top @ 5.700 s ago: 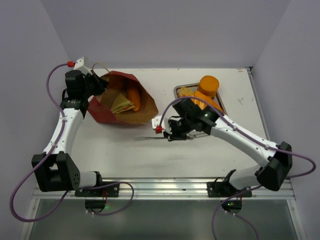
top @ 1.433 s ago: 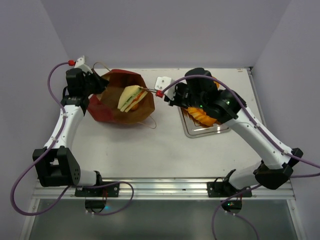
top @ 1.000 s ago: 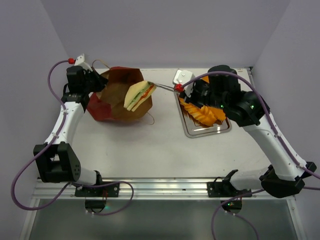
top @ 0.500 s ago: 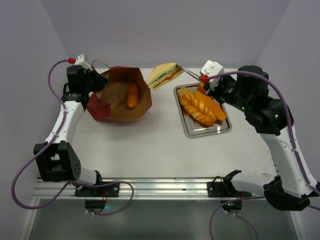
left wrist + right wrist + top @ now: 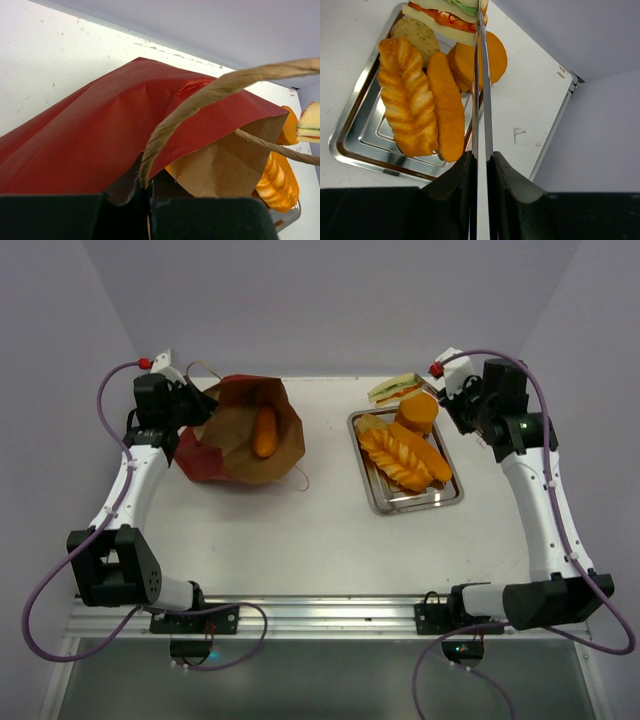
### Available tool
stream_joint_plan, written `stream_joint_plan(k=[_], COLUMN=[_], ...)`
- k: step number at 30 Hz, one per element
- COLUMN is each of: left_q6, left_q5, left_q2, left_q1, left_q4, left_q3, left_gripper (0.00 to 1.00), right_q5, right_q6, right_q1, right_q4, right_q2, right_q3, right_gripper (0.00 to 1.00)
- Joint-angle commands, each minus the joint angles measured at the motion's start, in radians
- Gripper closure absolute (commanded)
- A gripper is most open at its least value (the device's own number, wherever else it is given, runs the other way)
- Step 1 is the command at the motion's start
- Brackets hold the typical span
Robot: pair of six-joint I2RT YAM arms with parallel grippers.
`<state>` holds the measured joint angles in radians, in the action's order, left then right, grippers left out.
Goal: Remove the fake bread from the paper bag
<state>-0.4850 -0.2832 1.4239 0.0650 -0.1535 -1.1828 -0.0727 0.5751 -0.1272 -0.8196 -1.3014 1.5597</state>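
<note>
The left gripper (image 5: 188,406) is clamped on the rim of the paper bag (image 5: 205,460), propping its mouth open. One loaf (image 5: 265,430) lies inside. The sandwich (image 5: 394,388) hangs over the far edge of the tray (image 5: 400,498), pinched in tongs (image 5: 481,100) that the right gripper (image 5: 481,167) squeezes. Next, I judge, it should be lowered beside the other bread (image 5: 405,455) and released, then the loaf fetched.
</note>
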Motion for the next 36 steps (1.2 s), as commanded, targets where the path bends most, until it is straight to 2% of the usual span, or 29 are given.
stream_joint_plan(k=[1,8,17,22,36], left_q6=[0.025,0.025,0.029,0.029,0.020], left_q5=[-0.028,-0.045,-0.053,-0.056,-0.070], left_q2=[-0.029,-0.033,-0.034,-0.033,-0.029], left_q1=[0.009,0.009,0.010,0.009,0.009], left_q4=[0.015,0.032,0.042,0.048,0.066], left_q3=[0.025,0.045,0.048,0.057,0.069], left_gripper=[1.00,1.00,1.00,1.00,1.00], right_q5=[-0.024,0.022,0.054,0.047,0.043], right_q6=[-0.026,-0.040,-0.044,-0.017,0.039], right_q1=[0.049,0.080,0.098,0.106,0.107], right_q4=[0.177,0.324,0.408,0.471,0.456], right_q2=[-0.010,-0.052,-0.070,-0.056,0.093], right_q3=[-0.036,-0.119,-0.141,-0.229,-0.492], right_gripper=[1.00,1.00,1.00,1.00,1.00])
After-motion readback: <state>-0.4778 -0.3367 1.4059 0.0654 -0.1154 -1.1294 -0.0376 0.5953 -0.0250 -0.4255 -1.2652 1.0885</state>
